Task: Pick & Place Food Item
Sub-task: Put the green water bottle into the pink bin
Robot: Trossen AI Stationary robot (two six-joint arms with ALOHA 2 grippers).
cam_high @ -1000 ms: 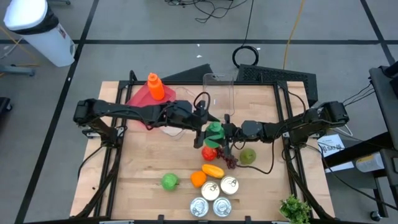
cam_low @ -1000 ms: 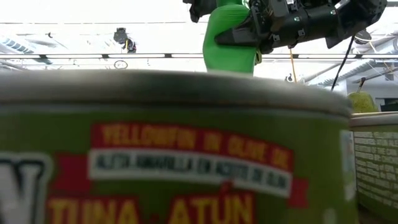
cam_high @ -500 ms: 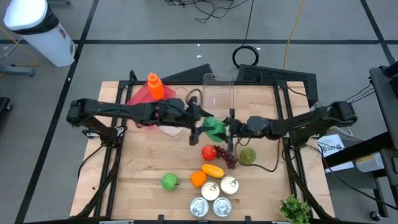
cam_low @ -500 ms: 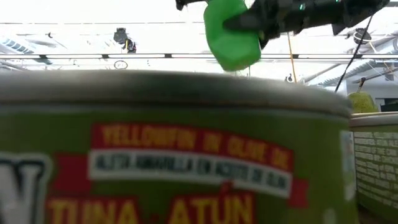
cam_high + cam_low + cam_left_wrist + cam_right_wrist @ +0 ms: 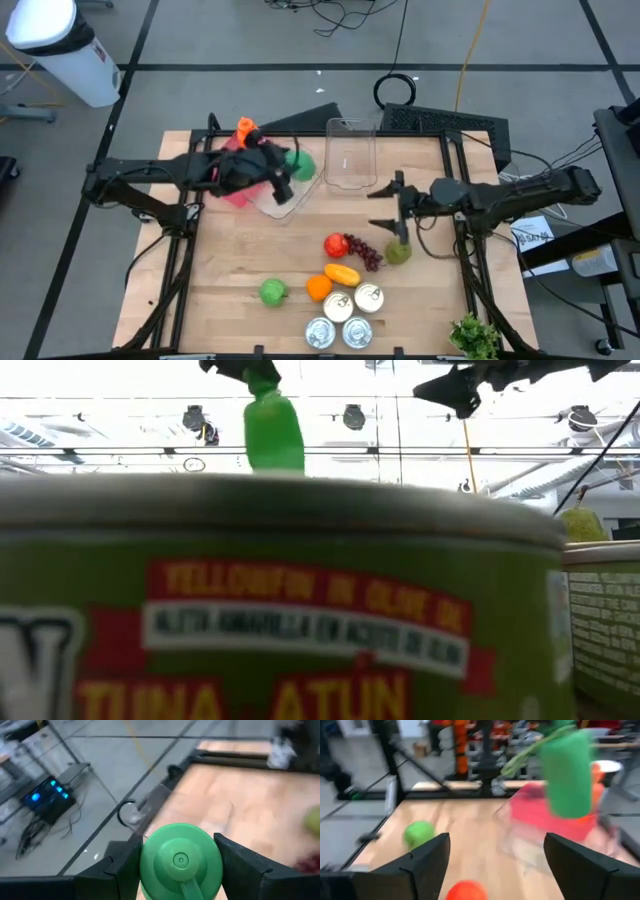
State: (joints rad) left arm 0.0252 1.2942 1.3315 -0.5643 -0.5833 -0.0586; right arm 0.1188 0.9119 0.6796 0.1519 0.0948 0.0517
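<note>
At the left of the high view, the left gripper (image 5: 285, 170) is clamped on the green bottle (image 5: 300, 163), which a second ago hung at the middle of the table between both grippers; it has since been carried up and to the left and now hangs over the clear container (image 5: 283, 197) lying beside the red tray (image 5: 228, 160), in the upper-left part of the table (image 5: 250, 260). The left wrist view shows the bottle's cap (image 5: 180, 860) held tight between the two dark fingers. That shift reads as a completed handover, so the placing step is probably next. An orange bottle (image 5: 246, 128) stands on the tray just beyond and could be knocked on the way down. Toward the centre, a second clear container (image 5: 350, 152) stands at the top edge, and lower down lie a tomato (image 5: 336, 245), grapes (image 5: 367, 256), an orange pepper (image 5: 342, 273), an orange (image 5: 318, 287), a green apple (image 5: 273, 292) and four tins (image 5: 347, 316), all well apart from the drop zone. At the right, the right gripper (image 5: 396, 205) has let go and pulled back, its fingers spread wide and empty, above a pear (image 5: 399, 251).
</note>
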